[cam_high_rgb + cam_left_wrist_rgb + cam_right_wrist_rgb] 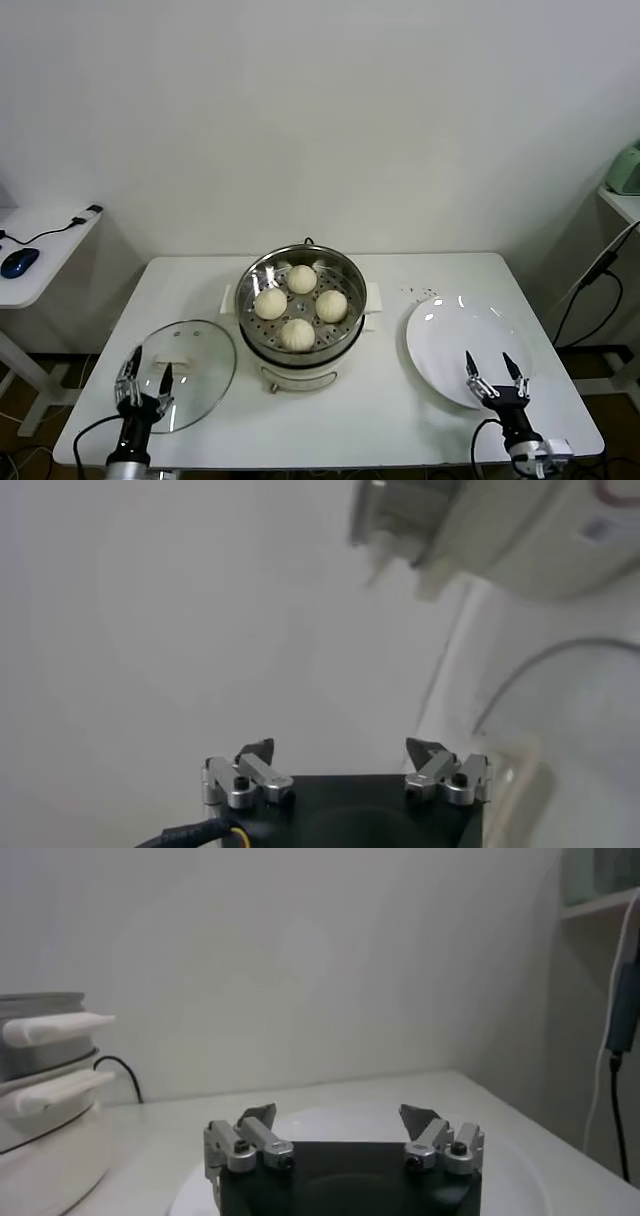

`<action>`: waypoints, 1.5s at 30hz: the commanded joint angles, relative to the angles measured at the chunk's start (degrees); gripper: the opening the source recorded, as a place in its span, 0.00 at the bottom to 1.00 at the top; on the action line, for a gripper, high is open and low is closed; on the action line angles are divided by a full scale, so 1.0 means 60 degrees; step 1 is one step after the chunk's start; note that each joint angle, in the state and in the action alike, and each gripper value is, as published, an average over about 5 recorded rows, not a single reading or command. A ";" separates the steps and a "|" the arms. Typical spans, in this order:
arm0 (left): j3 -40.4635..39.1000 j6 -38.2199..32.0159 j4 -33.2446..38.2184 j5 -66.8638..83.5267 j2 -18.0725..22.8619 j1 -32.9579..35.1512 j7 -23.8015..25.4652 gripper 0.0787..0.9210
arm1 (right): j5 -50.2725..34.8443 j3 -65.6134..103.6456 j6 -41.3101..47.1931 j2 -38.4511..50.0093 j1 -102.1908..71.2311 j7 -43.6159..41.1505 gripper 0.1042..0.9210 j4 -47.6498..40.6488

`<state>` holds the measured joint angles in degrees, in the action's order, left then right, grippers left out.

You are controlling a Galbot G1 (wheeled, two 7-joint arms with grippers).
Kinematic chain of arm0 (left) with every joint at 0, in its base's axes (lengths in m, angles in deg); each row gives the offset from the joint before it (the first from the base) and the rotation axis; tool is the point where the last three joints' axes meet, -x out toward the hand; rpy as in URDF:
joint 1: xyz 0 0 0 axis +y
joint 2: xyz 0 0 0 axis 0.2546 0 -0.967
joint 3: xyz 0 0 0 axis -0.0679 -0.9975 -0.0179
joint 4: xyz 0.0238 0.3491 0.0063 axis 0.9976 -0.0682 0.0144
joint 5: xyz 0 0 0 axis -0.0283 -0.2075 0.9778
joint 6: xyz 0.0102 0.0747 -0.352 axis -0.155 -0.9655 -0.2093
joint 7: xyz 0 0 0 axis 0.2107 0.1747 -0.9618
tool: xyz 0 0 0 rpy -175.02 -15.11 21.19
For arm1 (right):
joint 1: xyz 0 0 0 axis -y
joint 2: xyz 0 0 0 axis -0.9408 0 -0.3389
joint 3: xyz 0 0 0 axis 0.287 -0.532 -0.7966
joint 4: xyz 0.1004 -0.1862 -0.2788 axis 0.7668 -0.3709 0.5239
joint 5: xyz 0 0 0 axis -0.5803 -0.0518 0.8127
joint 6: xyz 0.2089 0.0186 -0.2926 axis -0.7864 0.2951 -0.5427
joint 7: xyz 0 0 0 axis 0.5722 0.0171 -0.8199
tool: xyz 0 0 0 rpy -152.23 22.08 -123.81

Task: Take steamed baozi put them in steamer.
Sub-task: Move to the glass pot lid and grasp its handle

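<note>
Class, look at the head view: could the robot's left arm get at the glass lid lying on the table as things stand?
Probably yes. The left gripper hangs open right over the near edge of the glass lid, which lies flat beside the steamer. Nothing stands between them, and the lid's white knob is uncovered.

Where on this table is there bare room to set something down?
Bare tabletop lies at the front between the round glass lid and the flat white plate, and in the far right corner behind the plate. The middle is crowded: the shiny steel steamer holds four cream-white baozi.
</note>
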<state>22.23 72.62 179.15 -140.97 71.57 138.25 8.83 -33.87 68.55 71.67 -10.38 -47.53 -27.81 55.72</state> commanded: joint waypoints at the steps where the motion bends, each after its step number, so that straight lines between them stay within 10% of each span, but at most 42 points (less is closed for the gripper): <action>1: 0.0008 -0.0370 -0.1035 -0.2591 -0.0273 -0.0024 -0.0717 0.88 | 0.0443 0.0161 -0.0014 -0.0504 -0.0329 0.0079 0.88 0.0102; 32: -0.0099 0.0355 -0.3451 -0.3495 -0.0419 -0.2471 -0.1038 0.87 | 0.0604 0.0292 0.0095 -0.0751 -0.0538 0.0051 0.88 0.0281; 45: -0.0195 0.0269 -0.3805 -0.3897 -0.0582 -0.2462 -0.0826 0.47 | 0.0829 0.0279 0.0105 -0.0832 -0.0632 -0.0005 0.88 0.0423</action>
<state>21.19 74.32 156.83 -163.41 68.02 123.57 3.67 -29.53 70.21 72.28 -15.25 -51.22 -27.76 58.02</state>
